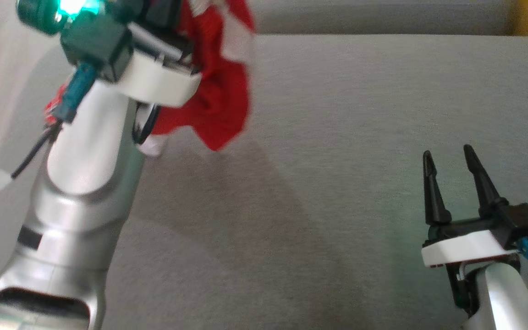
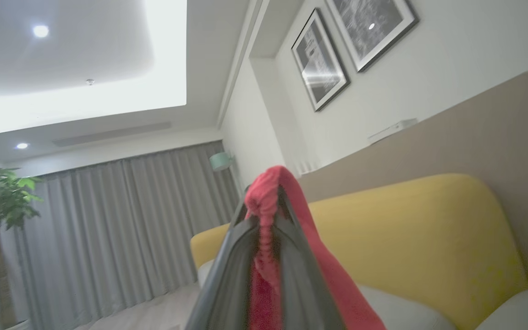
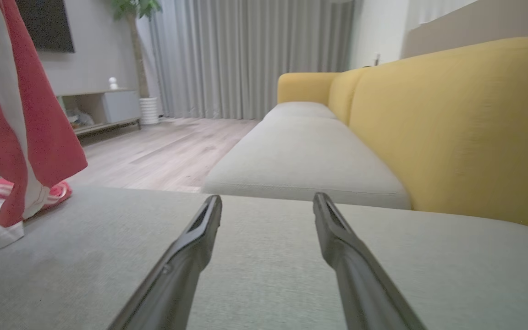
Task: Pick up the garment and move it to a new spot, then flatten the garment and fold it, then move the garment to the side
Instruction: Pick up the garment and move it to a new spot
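Observation:
The garment (image 1: 220, 91) is red with white stripes and hangs from my raised left arm (image 1: 85, 160) at the head view's upper left. In the left wrist view my left gripper (image 2: 267, 201) is shut on a bunched fold of the garment (image 2: 319, 256), which drapes down over the right finger. The right wrist view shows the garment (image 3: 39, 137) hanging at the left, its lower end lying on the grey cushion (image 3: 264, 284). Low over the cushion at the head view's lower right, my right gripper (image 1: 447, 156) is open with nothing between its fingers; its tips (image 3: 268, 199) are far from the cloth.
A wide grey cushion (image 1: 360, 137) lies under both arms. A yellow sofa back (image 3: 452, 123) runs along the right, with another seat cushion (image 3: 300, 160) beyond. A wood floor (image 3: 163, 151), a low cabinet (image 3: 103, 107) and curtains (image 3: 245, 55) stand farther off.

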